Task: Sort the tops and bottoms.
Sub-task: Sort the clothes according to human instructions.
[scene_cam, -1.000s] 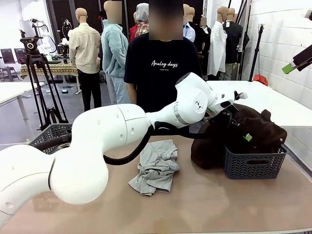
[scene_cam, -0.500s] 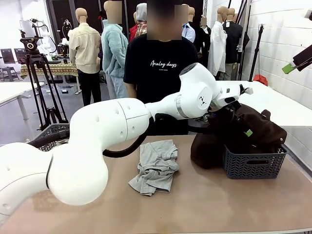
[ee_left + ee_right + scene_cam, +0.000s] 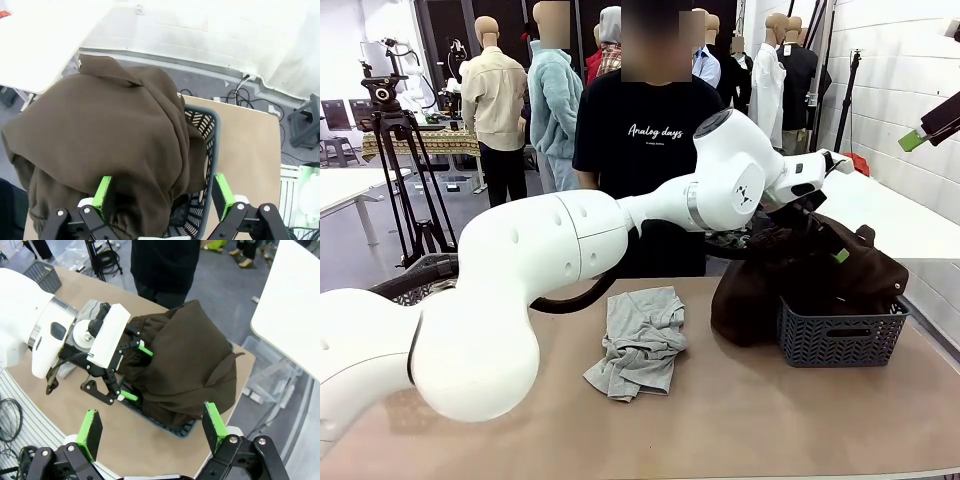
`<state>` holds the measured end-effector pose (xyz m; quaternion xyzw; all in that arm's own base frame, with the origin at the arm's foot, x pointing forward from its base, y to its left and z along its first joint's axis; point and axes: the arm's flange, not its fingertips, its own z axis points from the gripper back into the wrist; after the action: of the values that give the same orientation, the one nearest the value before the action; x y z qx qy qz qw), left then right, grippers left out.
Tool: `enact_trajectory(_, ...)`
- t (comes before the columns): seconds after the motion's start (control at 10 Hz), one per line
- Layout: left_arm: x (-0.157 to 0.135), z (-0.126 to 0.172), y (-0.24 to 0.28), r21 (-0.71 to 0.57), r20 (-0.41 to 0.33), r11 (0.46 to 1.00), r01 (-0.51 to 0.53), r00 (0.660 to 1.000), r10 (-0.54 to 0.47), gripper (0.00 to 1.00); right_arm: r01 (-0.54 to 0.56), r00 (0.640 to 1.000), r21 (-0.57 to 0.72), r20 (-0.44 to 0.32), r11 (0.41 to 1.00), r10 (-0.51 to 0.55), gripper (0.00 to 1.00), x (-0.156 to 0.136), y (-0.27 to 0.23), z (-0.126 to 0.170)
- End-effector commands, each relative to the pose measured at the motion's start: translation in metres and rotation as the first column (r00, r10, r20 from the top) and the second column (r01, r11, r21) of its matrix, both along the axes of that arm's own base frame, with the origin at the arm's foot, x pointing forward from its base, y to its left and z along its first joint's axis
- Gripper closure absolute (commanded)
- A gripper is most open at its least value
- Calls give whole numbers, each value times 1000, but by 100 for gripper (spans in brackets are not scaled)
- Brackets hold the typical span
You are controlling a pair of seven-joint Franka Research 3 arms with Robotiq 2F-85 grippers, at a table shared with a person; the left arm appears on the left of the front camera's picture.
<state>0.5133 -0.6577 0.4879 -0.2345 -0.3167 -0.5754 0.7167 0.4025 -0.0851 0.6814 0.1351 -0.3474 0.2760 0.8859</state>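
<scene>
Left gripper [image 3: 163,192]: apart, held over brown garment [image 3: 855,262] in basket [image 3: 840,342] | right gripper [image 3: 151,429]: apart, raised | grey T-shirt [image 3: 640,345]: laid on table [image 3: 770,420] to left of basket; left arm [image 3: 570,250] judged nearer

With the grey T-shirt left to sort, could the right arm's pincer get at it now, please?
Probably not readily: the left arm stretches across between the right pincer and the T-shirt.
</scene>
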Motion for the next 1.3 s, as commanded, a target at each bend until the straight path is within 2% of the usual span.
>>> enact_trajectory(0.0, 42, 15, -43, 36, -24, 999, -21, 999, 22, 0, 0, 1000, 2, 0, 1000, 0, 0, 0, 1, -2)
enact_trajectory(0.1, 42, 14, -34, 27, -48, 999, -40, 998, 41, 0, 0, 1000, 2, 0, 1000, 0, 0, 0, 1, -2)
enact_trajectory(0.2, 2, 1, 2, 3, -3, 1000, -4, 1000, 4, 0, 0, 1000, 2, 0, 1000, 0, 0, 0, 1, -2)
enact_trajectory(1.2, 2, 1, 2, 3, -3, 1000, -4, 1000, 4, 0, 0, 1000, 2, 0, 1000, 0, 0, 0, 1, -2)
